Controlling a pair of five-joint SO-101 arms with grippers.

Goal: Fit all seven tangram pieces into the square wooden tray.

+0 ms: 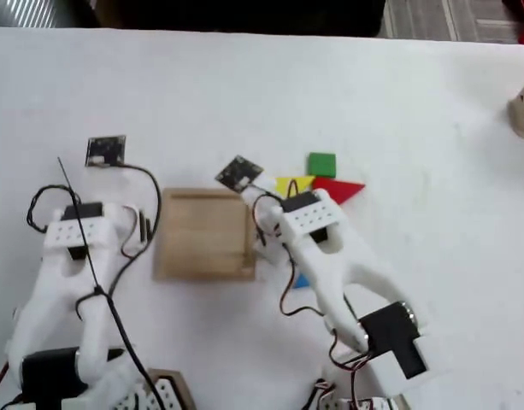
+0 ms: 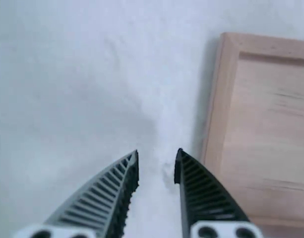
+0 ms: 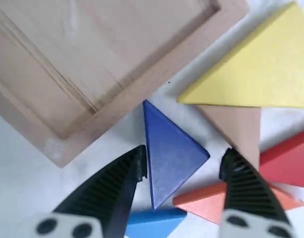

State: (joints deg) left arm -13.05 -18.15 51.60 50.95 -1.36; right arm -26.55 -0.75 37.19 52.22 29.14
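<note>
The white table (image 1: 398,102) is bearing everything. The right arm (image 1: 330,256) is reaching from lower right toward frame centre. Its gripper (image 3: 185,151) is standing wide apart with a dark blue triangle (image 3: 169,163) between the fingers. The left arm (image 1: 61,282) is rising along the lower left, and its gripper (image 2: 157,152) is narrowly parted, holding nothing, just beside the wooden tray (image 1: 204,235) lying at centre. A yellow triangle (image 1: 294,184), a red triangle (image 1: 338,190) and a green square (image 1: 321,164) are sitting right of the tray's upper corner.

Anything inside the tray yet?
Nothing shows inside the tray; its floor is bare wood. The right arm hides part of its right-side edge in the high view.
</note>
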